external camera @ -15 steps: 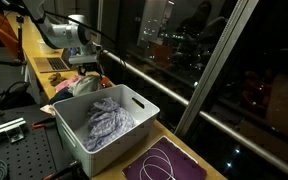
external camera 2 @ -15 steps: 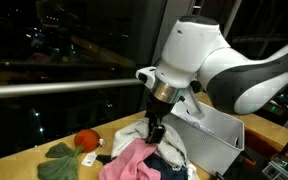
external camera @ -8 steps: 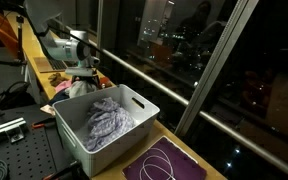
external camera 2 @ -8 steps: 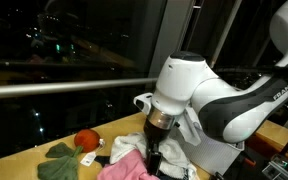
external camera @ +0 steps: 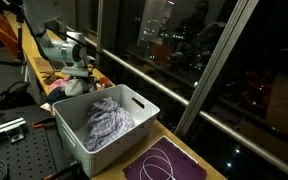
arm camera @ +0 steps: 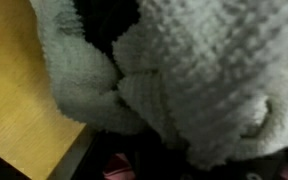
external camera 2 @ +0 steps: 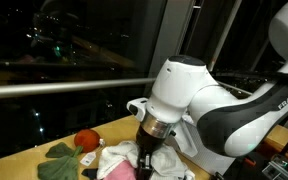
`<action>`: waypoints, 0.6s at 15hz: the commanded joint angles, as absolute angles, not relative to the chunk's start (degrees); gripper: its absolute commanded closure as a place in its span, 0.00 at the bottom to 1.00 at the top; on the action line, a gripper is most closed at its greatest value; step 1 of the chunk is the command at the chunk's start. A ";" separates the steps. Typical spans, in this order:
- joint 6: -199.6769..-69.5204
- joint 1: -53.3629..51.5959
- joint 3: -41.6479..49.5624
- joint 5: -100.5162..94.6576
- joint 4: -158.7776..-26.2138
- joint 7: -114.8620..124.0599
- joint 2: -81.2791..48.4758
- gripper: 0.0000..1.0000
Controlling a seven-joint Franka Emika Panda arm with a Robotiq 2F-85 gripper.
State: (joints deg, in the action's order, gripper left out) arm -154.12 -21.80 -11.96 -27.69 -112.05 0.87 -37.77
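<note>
Right up against the wrist camera a white knitted cloth (arm camera: 204, 70) is filling nearly the whole frame and bunching into soft folds, with a wedge of wooden table (arm camera: 14, 90) showing down the left side. No fingertips are showing there, so I honestly can't tell whether the fingers are clamping onto the cloth or just sitting loose in it

In an exterior view the gripper (external camera 2: 144, 158) is pointing straight down at lower centre, sinking into a pile of clothes. The white knitted cloth is lying right against it on its left, and a pink cloth (external camera 2: 112, 172) is bulging at the bottom edge. The arm (external camera 2: 199, 95) is stacking its fat white wrist joint directly above, then bending off toward the right edge. Over at lower left a green cloth (external camera 2: 56, 162) and an orange ball (external camera 2: 86, 139) are resting on the table

In an exterior view a purple mat (external camera: 164, 162) is lying nearest, then a white bin (external camera: 134, 100) holding a grey cloth (external camera: 109, 120). Behind it the arm is leaning down at upper left onto the pile
</note>
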 commanded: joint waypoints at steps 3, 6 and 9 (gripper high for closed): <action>-153.84 -24.93 -10.90 -25.80 -112.83 0.31 -34.44 0.92; -153.60 -25.57 -10.64 -26.19 -113.68 0.85 -31.87 0.99; -152.88 -26.03 -10.40 -26.71 -114.78 1.27 -28.43 1.00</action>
State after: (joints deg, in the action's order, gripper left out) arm -154.03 -24.27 -11.90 -27.59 -112.50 0.97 -33.36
